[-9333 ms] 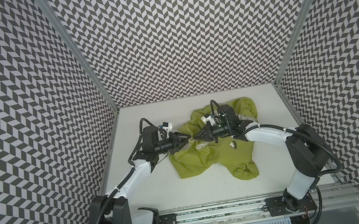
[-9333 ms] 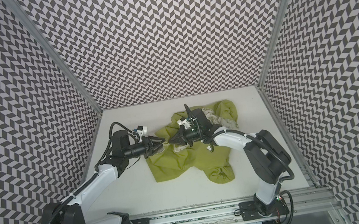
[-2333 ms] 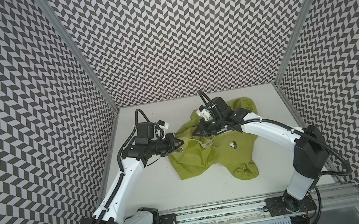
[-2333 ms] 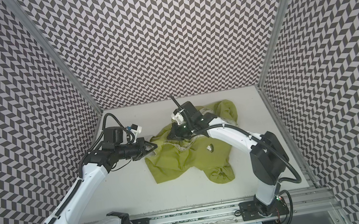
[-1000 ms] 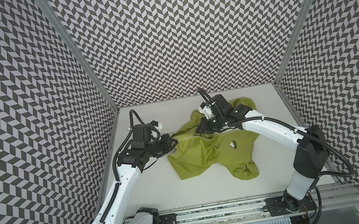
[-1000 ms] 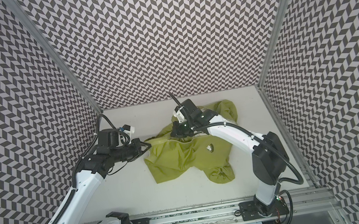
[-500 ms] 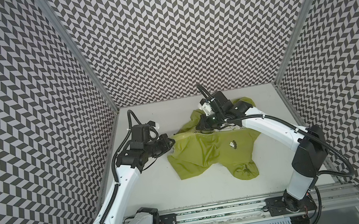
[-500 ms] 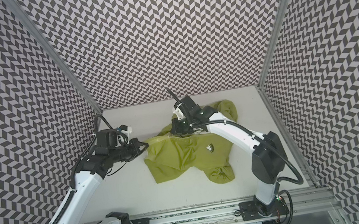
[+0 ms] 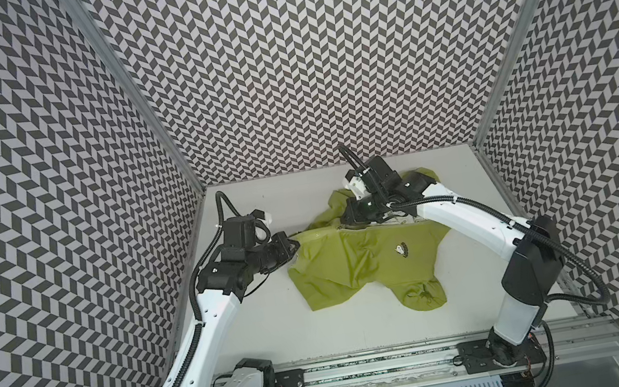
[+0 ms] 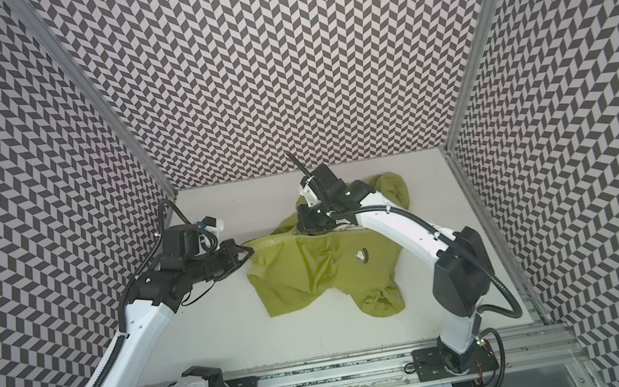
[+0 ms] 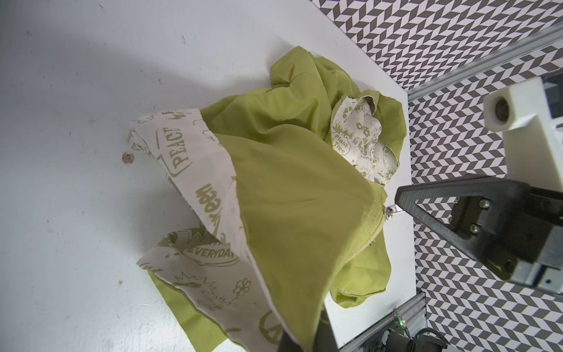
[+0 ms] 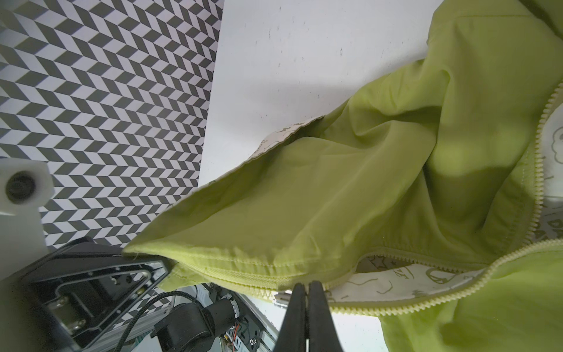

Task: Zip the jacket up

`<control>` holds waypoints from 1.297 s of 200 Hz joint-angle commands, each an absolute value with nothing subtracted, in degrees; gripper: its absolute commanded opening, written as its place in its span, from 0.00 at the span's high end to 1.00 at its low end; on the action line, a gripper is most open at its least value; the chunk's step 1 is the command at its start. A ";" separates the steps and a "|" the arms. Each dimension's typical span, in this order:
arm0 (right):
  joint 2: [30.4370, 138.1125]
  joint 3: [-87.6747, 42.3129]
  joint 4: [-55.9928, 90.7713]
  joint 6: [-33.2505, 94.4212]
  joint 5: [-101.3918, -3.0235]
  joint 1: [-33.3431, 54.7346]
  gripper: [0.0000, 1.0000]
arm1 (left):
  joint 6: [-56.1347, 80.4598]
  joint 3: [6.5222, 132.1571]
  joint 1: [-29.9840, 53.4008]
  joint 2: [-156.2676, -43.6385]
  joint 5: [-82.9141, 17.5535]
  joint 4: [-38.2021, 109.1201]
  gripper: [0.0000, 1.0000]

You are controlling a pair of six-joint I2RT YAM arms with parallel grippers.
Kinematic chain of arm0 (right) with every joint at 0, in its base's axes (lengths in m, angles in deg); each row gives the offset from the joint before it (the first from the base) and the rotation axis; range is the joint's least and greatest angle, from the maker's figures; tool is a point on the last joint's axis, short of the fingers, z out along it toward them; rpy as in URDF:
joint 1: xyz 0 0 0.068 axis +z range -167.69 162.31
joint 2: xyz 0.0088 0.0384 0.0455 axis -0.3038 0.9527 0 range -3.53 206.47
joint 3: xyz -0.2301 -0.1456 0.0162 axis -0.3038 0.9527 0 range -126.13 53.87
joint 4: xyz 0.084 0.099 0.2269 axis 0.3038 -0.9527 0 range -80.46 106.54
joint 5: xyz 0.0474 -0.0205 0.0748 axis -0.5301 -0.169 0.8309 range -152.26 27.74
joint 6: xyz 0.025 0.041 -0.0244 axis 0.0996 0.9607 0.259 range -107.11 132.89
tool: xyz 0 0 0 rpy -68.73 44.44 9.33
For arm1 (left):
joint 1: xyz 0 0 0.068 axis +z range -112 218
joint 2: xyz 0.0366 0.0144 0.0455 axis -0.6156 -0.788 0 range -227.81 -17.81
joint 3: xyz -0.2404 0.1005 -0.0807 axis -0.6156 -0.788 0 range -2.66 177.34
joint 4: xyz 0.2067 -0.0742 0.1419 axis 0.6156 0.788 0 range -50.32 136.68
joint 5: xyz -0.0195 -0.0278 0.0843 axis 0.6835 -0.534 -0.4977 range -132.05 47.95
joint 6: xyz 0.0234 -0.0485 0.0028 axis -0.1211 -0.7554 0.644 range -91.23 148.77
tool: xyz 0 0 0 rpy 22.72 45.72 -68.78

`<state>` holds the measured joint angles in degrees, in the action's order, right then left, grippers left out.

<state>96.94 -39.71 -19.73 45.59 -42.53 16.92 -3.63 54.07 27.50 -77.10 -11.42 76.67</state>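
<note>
The olive-green jacket (image 9: 352,263) (image 10: 303,271) lies on the white table with its logo side up and a sleeve toward the front. My left gripper (image 9: 294,243) (image 10: 246,251) is shut on the jacket's bottom hem corner and holds it taut to the left. In the left wrist view the green fabric and cream printed lining (image 11: 195,170) drape over its jaws. My right gripper (image 12: 307,286) (image 9: 346,224) is shut on the zipper pull at the slider (image 12: 281,295). The zipper teeth (image 12: 426,300) run apart beyond the slider toward the collar.
The table (image 9: 279,334) is boxed in by chevron-patterned walls on three sides; the left wall (image 9: 168,267) stands close to my left arm. A metal rail (image 9: 370,374) with both arm bases runs along the front edge.
The grippers, almost touching at mid-jacket earlier, now stand apart. The left one drew the hem leftward and the right one went toward the collar. Hardly any movement in the last half second.
</note>
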 commanded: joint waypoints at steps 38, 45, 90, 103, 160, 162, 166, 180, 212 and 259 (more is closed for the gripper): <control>97.07 -40.44 -23.74 42.59 -45.27 16.08 1.00 | -4.31 53.79 28.51 -74.78 -12.78 76.97 1.00; 96.89 -40.48 -23.93 42.33 -45.54 16.08 1.00 | -4.53 53.47 28.51 -74.61 -12.86 76.57 1.00; 96.04 -39.73 -24.03 42.15 -46.31 15.56 1.00 | -4.65 53.24 28.59 -74.43 -13.88 77.43 1.00; 96.10 -39.90 -23.90 42.10 -46.09 15.48 1.00 | -4.46 53.06 28.64 -74.43 -14.42 77.22 1.00; 96.89 -41.49 -25.37 40.79 -45.56 14.05 1.00 | -5.48 52.48 29.13 -74.24 -16.21 76.43 1.00; 96.86 -41.49 -25.38 40.76 -45.56 13.98 1.00 | -5.44 52.46 29.12 -74.30 -16.21 76.42 1.00; 96.78 -41.45 -25.38 40.70 -45.58 13.95 1.00 | -5.49 52.45 29.13 -74.43 -16.21 76.34 1.00; 96.58 -41.14 -25.21 40.49 -45.34 13.66 1.00 | -5.39 52.53 29.19 -74.57 -16.04 76.22 1.00; 96.74 -40.96 -25.30 40.48 -45.03 13.52 1.00 | -5.76 52.14 29.21 -74.16 -16.21 75.48 1.00; 96.49 -40.26 -25.56 40.94 -45.56 13.52 1.00 | -6.07 51.39 29.30 -73.11 -17.35 75.16 1.00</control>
